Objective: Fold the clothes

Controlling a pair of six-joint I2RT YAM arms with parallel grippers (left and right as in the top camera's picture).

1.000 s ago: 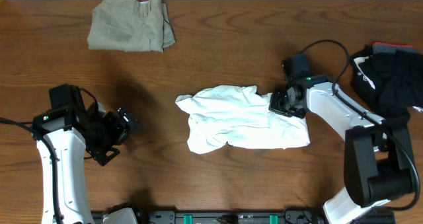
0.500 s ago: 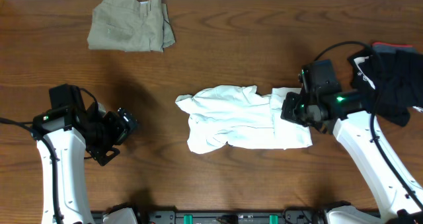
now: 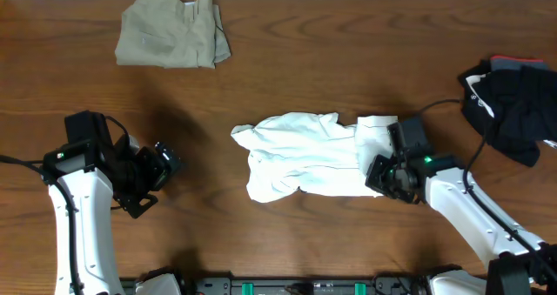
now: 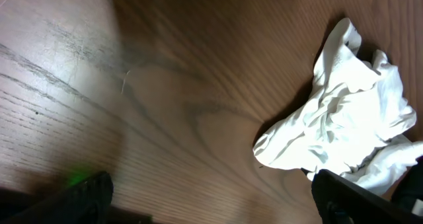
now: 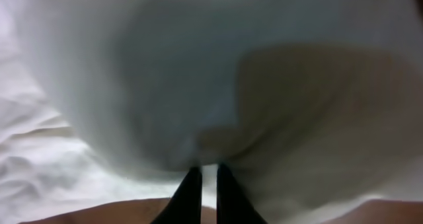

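Observation:
The white T-shirt [image 3: 305, 156] lies crumpled in the middle of the table; no print shows on it. My right gripper [image 3: 383, 175] is at its lower right corner. In the right wrist view the two dark fingers [image 5: 188, 191] stand almost together, with a thin strip of the white T-shirt [image 5: 198, 72] pinched between them and cloth draped close over the right gripper [image 5: 208, 171]. My left gripper [image 3: 155, 184] stands open over bare wood, well left of the shirt. In the left wrist view the left gripper [image 4: 211, 204] holds nothing and the T-shirt [image 4: 344, 118] lies ahead.
Khaki-beige trousers [image 3: 172, 30] lie folded at the back left. A black bundle [image 3: 513, 108] sits at the right edge. The wooden table [image 3: 287, 77] is bare between them.
My right arm swung from the shirt's upper right edge toward the front, down to its lower right corner, and the shirt's right edge shifted a little. The left arm stayed still.

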